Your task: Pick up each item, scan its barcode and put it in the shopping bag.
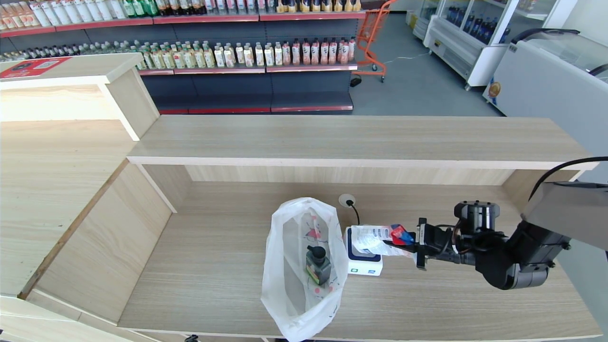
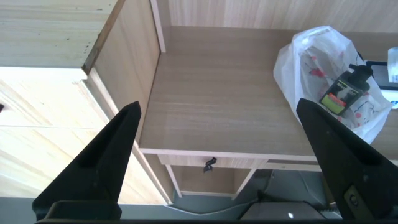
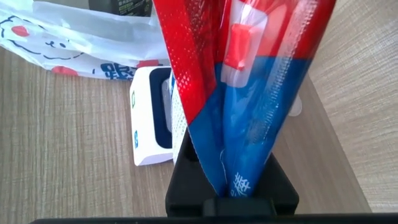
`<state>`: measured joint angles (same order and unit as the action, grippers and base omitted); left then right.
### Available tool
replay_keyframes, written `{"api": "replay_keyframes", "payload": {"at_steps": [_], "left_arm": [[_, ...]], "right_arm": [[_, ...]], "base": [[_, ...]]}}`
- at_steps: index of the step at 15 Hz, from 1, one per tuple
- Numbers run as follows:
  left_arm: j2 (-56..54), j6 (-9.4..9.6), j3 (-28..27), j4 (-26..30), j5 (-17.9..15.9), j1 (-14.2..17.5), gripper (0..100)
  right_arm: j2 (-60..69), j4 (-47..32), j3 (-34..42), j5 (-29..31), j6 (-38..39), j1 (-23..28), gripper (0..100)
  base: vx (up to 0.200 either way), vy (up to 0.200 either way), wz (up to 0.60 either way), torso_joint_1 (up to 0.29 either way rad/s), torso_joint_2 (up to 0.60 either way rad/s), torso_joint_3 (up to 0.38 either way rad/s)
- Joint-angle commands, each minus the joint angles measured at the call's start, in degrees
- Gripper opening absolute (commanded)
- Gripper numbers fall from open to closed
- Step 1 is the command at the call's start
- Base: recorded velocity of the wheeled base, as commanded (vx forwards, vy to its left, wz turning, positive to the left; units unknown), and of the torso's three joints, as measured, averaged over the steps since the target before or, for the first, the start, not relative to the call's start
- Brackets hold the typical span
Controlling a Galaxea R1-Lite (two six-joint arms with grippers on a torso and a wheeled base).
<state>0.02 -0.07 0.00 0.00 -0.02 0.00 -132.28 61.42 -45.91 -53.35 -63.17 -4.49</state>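
My right gripper [image 1: 412,245] is shut on one end of a red, blue and white snack packet [image 1: 379,238], held sideways just above the white barcode scanner [image 1: 365,267]. Up close, the packet [image 3: 249,93] hangs over the scanner [image 3: 149,124]. To the scanner's left stands the open white shopping bag [image 1: 278,266] with a dark bottle [image 1: 317,266] inside. My left gripper [image 2: 219,107] is open and holds nothing. It hovers off the counter's front left corner, well away from the bag [image 2: 298,56] and the bottle [image 2: 342,90].
The work surface is a recessed wooden counter [image 1: 213,285] with a raised ledge [image 1: 361,137] behind and a side wall on the left. A cable port [image 1: 347,200] sits behind the scanner. Store shelves and freezers stand beyond.
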Motion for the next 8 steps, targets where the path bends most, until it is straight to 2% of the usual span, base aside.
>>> {"api": "replay_keyframes", "payload": {"at_steps": [1,3,4,6,7,8], "left_arm": [[-0.02,-0.01,0.00,0.00,0.02,-0.09,100],[-0.02,-0.01,0.00,0.00,0.02,0.00,100],[-0.02,-0.01,0.00,0.00,0.02,0.00,100],[-0.02,-0.01,0.00,0.00,-0.06,0.00,100],[-0.02,0.07,0.00,0.00,-0.06,0.00,100],[-0.02,-0.01,0.00,0.00,0.02,0.00,100]], "right_arm": [[-0.70,0.11,0.03,0.00,-0.02,0.00,0],[-0.08,0.28,-0.14,-0.36,0.95,0.00,0],[2.11,0.28,-0.23,-1.32,5.08,0.00,0],[9.06,-0.51,0.21,-0.62,18.08,-0.26,0],[17.76,-4.20,1.00,8.17,35.57,-2.28,0],[21.80,-8.07,-0.14,16.26,46.47,-5.53,0]], "base": [[0.000,0.000,0.00,0.000,0.00,0.000],[0.000,0.000,0.00,0.000,0.00,0.000],[0.000,0.000,0.00,0.000,0.00,0.000],[0.000,0.000,0.00,0.000,0.00,0.000],[0.000,0.000,0.00,0.000,0.00,0.000],[0.000,0.000,0.00,0.000,0.00,0.000]]}}
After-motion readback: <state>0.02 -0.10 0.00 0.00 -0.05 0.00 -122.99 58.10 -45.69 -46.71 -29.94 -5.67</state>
